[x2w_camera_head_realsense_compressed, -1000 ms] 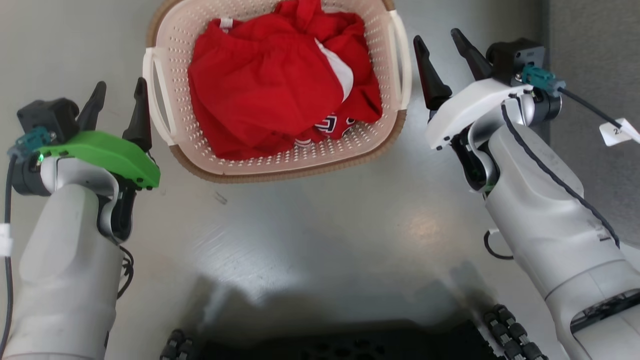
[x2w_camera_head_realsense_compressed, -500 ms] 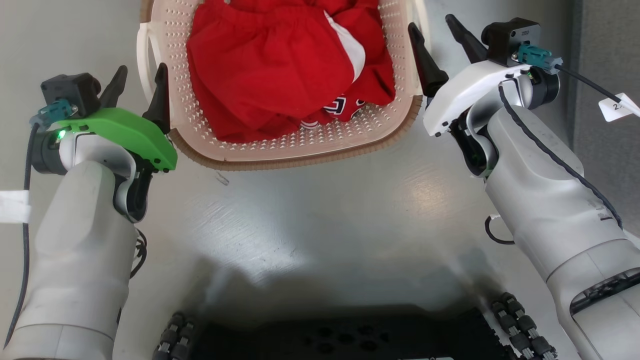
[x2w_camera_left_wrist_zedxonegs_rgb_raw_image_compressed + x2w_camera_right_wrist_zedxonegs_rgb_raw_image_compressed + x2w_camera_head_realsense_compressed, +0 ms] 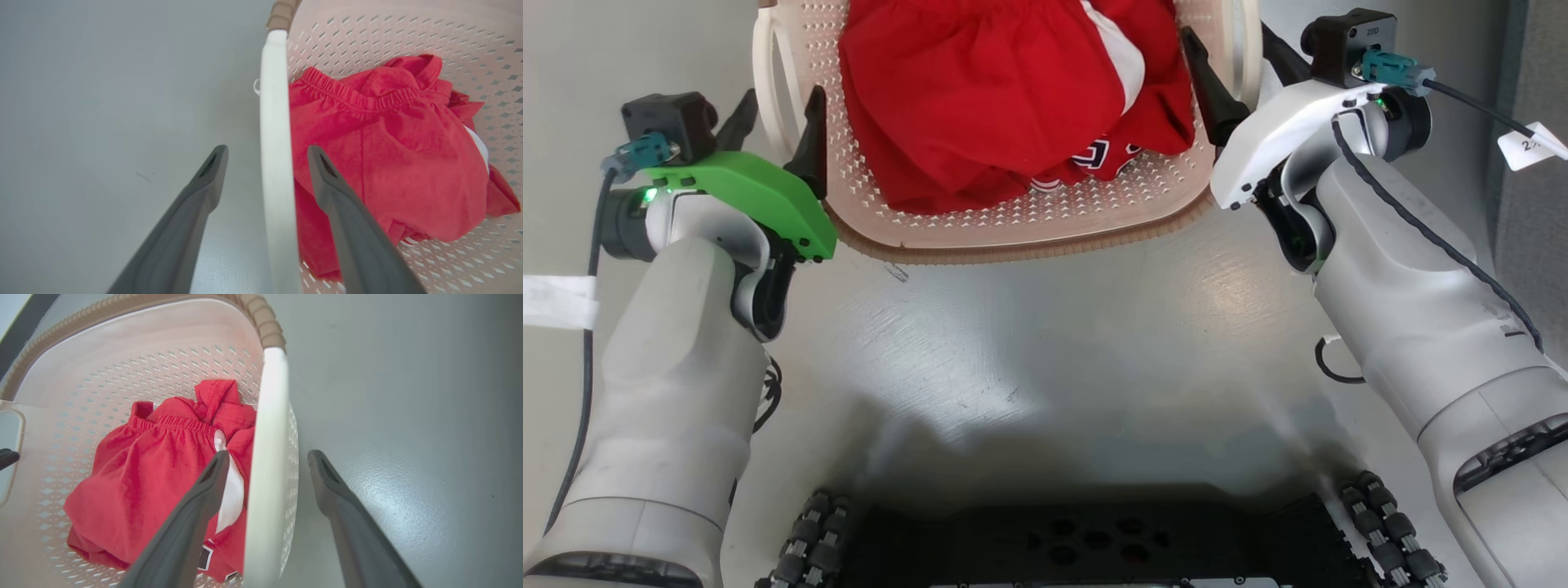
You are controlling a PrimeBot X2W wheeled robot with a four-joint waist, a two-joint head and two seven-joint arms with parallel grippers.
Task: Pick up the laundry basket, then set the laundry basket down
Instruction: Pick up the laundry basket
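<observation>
The laundry basket (image 3: pixel 1013 242) sits on the grey floor (image 3: pixel 1045 343) between both arms, its far end cut off at the top of the head view. Red clothing (image 3: pixel 980 90) hides most of its bottom. The left gripper (image 3: pixel 266 149), spread open, straddles the left handle (image 3: pixel 274 102); the right gripper (image 3: pixel 268 453), likewise open, straddles the right handle (image 3: pixel 265 416)

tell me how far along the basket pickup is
Done: approach; the open left gripper and right gripper each straddle a white loop handle of the laundry basket. In hand: the grasp, not yet closed. Left: lifting it off the grey floor, setting down.
</observation>
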